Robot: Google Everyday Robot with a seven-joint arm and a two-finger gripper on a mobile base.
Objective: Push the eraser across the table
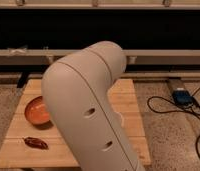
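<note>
The arm (88, 115) hides both eraser and gripper; the gripper's fingers are pressed together. On the table (130, 107), bare planks run along the right edge.

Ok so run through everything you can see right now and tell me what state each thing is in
Robot arm: bent across the view, hiding the table's middle.
Gripper: out of view, shut.
Eraser: not visible.
Table: upright, partly covered by the arm.
Orange bowl: upright on the table's left side.
Reddish-brown object: lying flat near the front left edge.
Cable: loose on the floor.
</note>
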